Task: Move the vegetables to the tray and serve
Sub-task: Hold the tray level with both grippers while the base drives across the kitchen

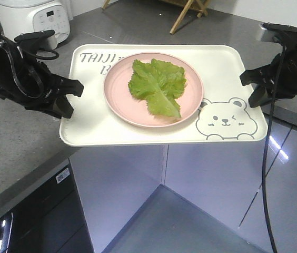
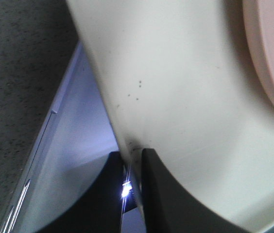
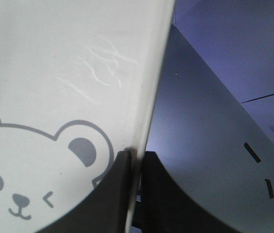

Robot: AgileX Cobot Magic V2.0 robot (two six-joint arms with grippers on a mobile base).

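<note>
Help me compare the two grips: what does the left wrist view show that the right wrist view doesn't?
Only the left wrist view: the edge of the pink plate, the speckled grey counter and the left tool pinching the rim of the cream tray. Only the right wrist view: the winking bear drawing, faint scratches and the right tool on the opposite rim. Both: the tray's edge clamped by a tool; neither shows the lettuce leaf.

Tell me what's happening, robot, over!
Left hand shut on tray edge. Right hand same. Lettuce on pink plate, on tray. Nothing blocking in view.
</note>
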